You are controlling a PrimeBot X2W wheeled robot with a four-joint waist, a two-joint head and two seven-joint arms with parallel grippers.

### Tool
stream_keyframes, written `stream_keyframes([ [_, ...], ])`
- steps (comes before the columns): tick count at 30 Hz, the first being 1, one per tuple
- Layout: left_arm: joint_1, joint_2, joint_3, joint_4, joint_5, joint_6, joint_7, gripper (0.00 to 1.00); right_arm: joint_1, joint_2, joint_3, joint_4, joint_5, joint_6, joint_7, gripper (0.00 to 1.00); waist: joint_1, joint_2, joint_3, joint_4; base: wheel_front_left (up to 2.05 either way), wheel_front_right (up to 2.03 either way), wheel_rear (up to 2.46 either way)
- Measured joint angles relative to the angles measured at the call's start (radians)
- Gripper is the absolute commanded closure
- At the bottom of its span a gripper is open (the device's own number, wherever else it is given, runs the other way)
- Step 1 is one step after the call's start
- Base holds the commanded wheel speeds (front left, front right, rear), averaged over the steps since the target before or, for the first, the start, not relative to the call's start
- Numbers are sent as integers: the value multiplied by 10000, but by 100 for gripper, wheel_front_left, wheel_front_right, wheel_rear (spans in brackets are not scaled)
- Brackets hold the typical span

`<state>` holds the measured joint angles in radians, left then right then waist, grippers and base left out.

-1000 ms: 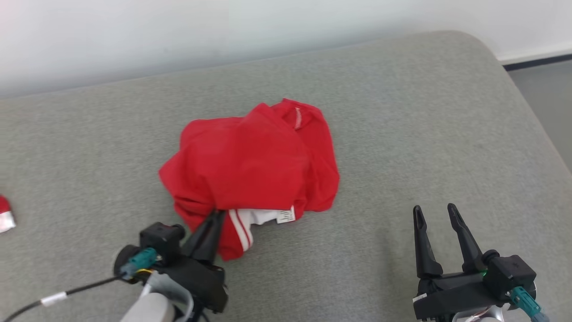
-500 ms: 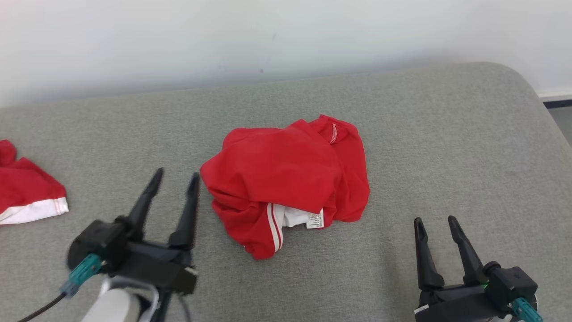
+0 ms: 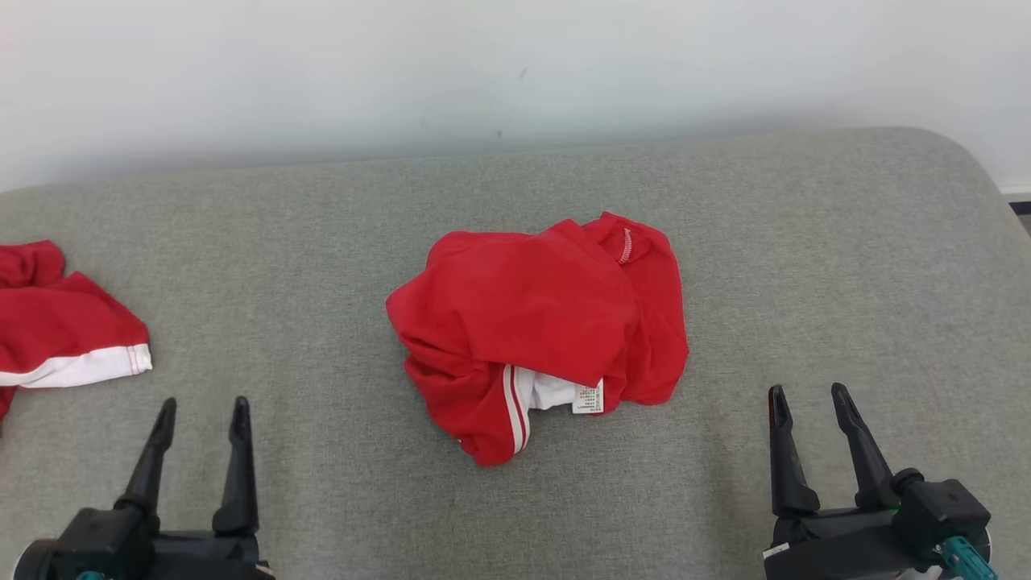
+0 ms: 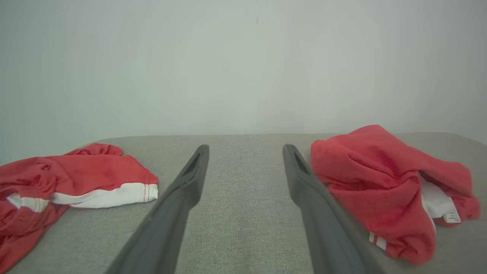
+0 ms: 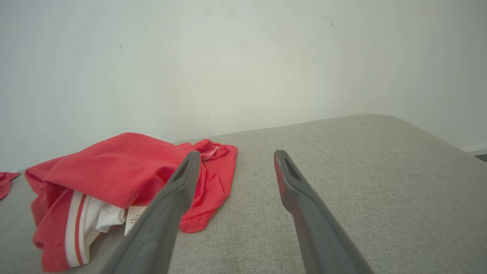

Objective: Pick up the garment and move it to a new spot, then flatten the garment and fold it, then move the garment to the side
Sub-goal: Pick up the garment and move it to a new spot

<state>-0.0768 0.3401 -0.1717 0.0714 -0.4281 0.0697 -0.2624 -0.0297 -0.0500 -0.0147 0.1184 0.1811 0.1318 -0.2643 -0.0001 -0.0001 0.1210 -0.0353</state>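
Note:
The garment (image 3: pixel 532 314) is a crumpled red heap with white trim and a white label, lying in the middle of the grey padded surface (image 3: pixel 322 242). My left gripper (image 3: pixel 204 403) stands open at the lower left, well clear of the heap. In the left wrist view the garment (image 4: pixel 380 175) lies just right of the left gripper (image 4: pixel 245 146), whose fingers hold nothing. My right gripper (image 3: pixel 808 390) is open at the lower right, apart from the cloth. In the right wrist view the garment (image 5: pixel 114 167) sits left of the right gripper (image 5: pixel 236 153).
A second red garment with a white band (image 3: pixel 64 330) lies at the far left edge, also visible as a red-and-white cloth (image 4: pixel 83 179) in the left wrist view. A pale wall (image 3: pixel 515 72) backs the surface. The surface's rounded corner (image 3: pixel 966 161) drops off at the right.
My left gripper let go of the garment's near-left edge, opened and drew back to the lower left. The head camera shifted, bringing the second red garment into view. The right gripper stayed open.

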Motion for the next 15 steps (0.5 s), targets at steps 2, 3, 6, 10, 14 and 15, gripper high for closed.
stream_keyframes([
  [2, 173, -249, 268, -144, 336, -320, -2, 0, -4, -2, 8, 2, -36, 0, 2, 0, 0, 1, 5, 66, 0, 0, 0],
  [3, 283, -451, 474, -138, 389, -477, -2, 0, -5, 0, 15, 4, -61, 0, 2, 0, 1, 1, 4, 97, 0, 0, 0],
  [6, 662, -951, 1035, -77, 757, -999, -2, 0, -8, 0, 33, 13, -69, 0, 2, 0, 0, 1, -38, 154, 0, 0, 0],
  [10, 923, -1613, 1841, -44, 1254, -1515, -2, 0, -3, -2, 36, 19, -102, 0, 2, 0, 0, 1, -120, 193, 0, 0, 0],
  [14, 1192, -2136, 2475, 38, 1712, -1772, -2, 0, 42, -2, 84, 38, -125, 0, 2, 0, 1, 1, -208, 186, 0, 0, 0],
  [15, 1242, -2240, 2569, 54, 1854, -1837, -2, 0, 79, -2, 94, 48, -130, 0, 2, 0, 1, 1, -234, 179, 0, 0, 0],
])
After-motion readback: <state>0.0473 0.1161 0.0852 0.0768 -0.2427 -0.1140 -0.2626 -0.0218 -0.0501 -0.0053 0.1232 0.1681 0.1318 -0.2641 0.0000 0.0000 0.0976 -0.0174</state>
